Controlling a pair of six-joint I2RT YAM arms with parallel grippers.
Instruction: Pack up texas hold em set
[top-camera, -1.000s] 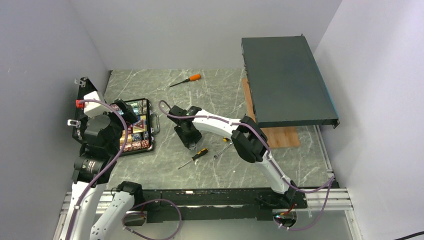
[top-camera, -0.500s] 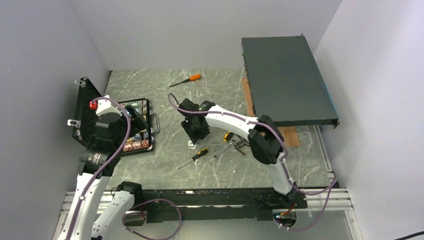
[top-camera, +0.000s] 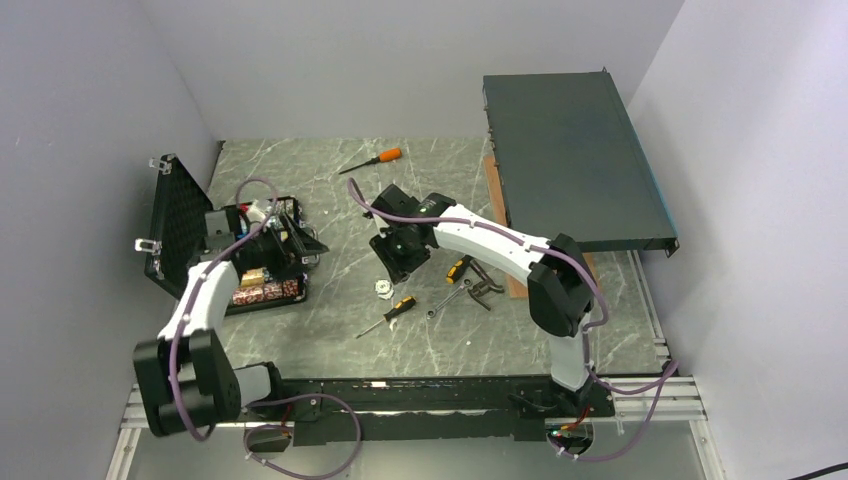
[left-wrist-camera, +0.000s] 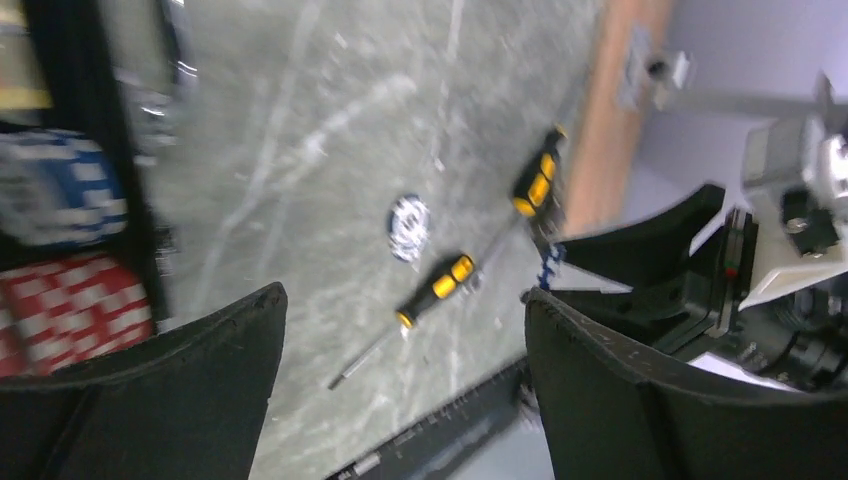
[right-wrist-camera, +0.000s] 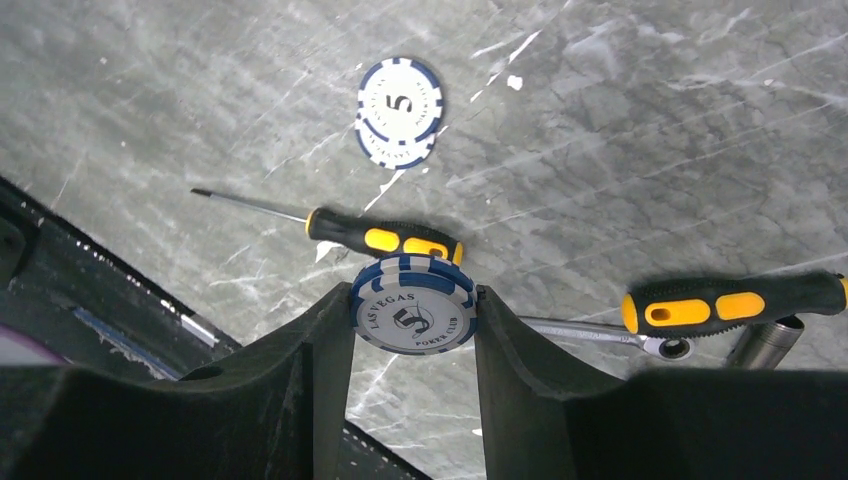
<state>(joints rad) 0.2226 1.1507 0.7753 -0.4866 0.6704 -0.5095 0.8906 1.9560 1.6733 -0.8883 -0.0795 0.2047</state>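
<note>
**Chip pinched above the worktop, case open at 9 o'clock**

Nearest the arm bases, a yellow-handled screwdriver (top-camera: 397, 309) is lying on the grey marbled worktop (top-camera: 330, 340). Two overlapping loose chips are resting flat just beyond it, toward 11 o'clock. The right gripper (right-wrist-camera: 413, 300) is hovering above both, its jaws partly closed and pinching a blue-and-white chip (right-wrist-camera: 413, 320) by its edges. Off at its 3 o'clock, a second yellow-handled tool (right-wrist-camera: 735, 303) and a ratchet wrench (right-wrist-camera: 600, 335) are lying together. At the worktop's 9 o'clock the black case (top-camera: 304, 285) is sitting open with its foam lid (top-camera: 180, 215) standing up. Red chips (left-wrist-camera: 75, 315) and blue chips (left-wrist-camera: 65, 200) are showing inside. The left gripper (left-wrist-camera: 402, 300) is hanging by the case's right edge, jaws spread wide and holding nothing. Farther back, an orange-handled screwdriver (top-camera: 375, 158) is lying at 12 o'clock, and a dark rack box (top-camera: 570, 165) is filling the 2 o'clock corner.
</note>
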